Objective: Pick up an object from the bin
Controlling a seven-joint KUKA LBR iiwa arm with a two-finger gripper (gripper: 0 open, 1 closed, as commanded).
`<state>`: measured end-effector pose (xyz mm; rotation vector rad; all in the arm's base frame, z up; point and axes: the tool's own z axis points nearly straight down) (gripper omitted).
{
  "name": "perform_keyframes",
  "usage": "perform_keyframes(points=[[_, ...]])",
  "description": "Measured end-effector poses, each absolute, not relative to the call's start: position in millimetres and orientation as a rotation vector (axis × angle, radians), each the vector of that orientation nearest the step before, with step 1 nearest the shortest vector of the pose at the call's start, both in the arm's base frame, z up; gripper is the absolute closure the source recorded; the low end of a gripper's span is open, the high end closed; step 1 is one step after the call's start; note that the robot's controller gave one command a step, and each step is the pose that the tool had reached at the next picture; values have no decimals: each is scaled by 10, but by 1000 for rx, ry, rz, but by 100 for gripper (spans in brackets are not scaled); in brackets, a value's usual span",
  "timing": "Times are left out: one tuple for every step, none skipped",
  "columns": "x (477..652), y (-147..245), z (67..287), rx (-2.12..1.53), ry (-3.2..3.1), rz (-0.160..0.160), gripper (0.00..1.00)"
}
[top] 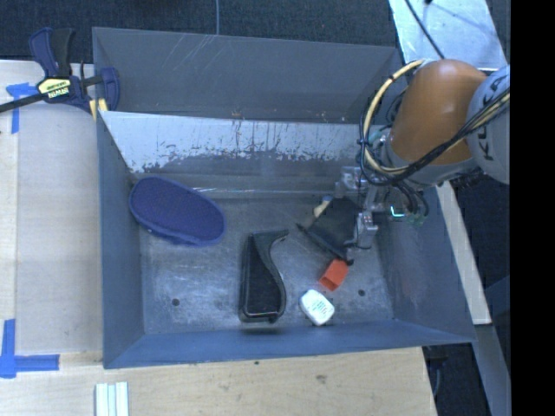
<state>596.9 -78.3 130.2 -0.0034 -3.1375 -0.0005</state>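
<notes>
My gripper (364,225) hangs low in the right part of the bin, beside its right wall. Right at its left side lies a flat black thing (332,227), tilted, touching or just under the gripper's tip. A small orange-red piece (333,274) sits at the black thing's lower end; whether the two are joined I cannot tell. Just below that, a small white block (317,307) rests on the bin floor near the front wall.
A black curved, tray-like thing (262,280) lies in the middle of the bin floor. A dark blue oval pad (176,210) rests at the back left. The arm with its orange cover and cables leans over the bin's right rim.
</notes>
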Motion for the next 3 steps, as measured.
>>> perform_keyframes(points=[[6013, -844, 725, -250, -3145, 1, 0], [6029, -851, 744, -248, -3150, 1, 0], [6038, -854, 751, -245, -3152, 2, 0]])
